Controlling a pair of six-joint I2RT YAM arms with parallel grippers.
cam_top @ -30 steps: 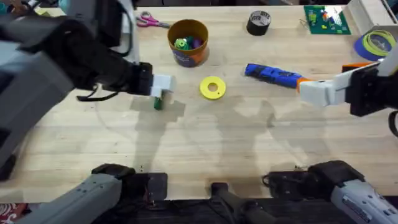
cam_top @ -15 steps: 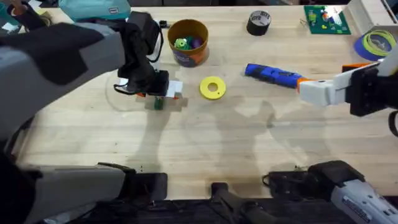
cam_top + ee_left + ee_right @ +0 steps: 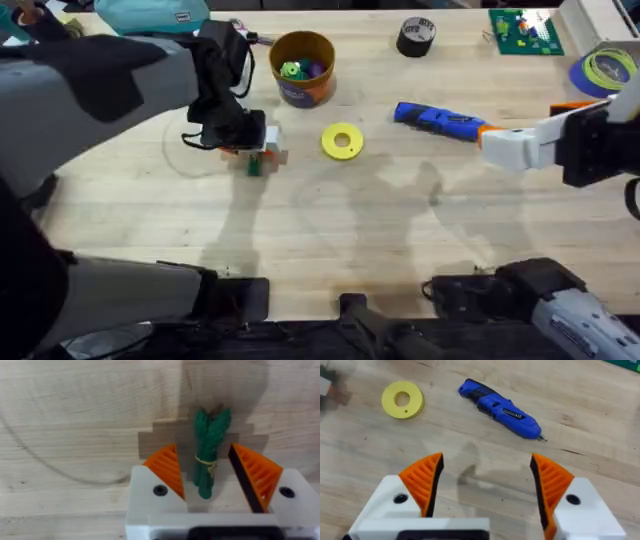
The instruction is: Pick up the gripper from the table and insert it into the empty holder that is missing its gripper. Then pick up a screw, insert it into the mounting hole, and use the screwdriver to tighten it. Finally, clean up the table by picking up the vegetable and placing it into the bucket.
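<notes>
The vegetable [image 3: 208,451], a slim dark green bundle of stalks tied with a yellow band, lies on the wooden table between the orange ribbed pads [image 3: 167,467] of my left gripper [image 3: 210,472], which is open around it without touching. From overhead the left gripper [image 3: 258,152] is low over the vegetable [image 3: 254,167], left of the yellow-orange bucket [image 3: 302,68]. The blue screwdriver [image 3: 436,120] lies right of centre, also in the right wrist view [image 3: 501,409]. My right gripper [image 3: 485,485] hovers open and empty at the right [image 3: 490,145].
A flat yellow ring [image 3: 342,140] lies between vegetable and screwdriver. The bucket holds small toys [image 3: 295,70]. A black tape roll [image 3: 416,36], pink scissors [image 3: 243,34], a green board [image 3: 524,30] and a blue coil [image 3: 606,70] sit along the far edge.
My left arm came down over the vegetable, its open fingers now straddling it. The right arm has stayed still.
</notes>
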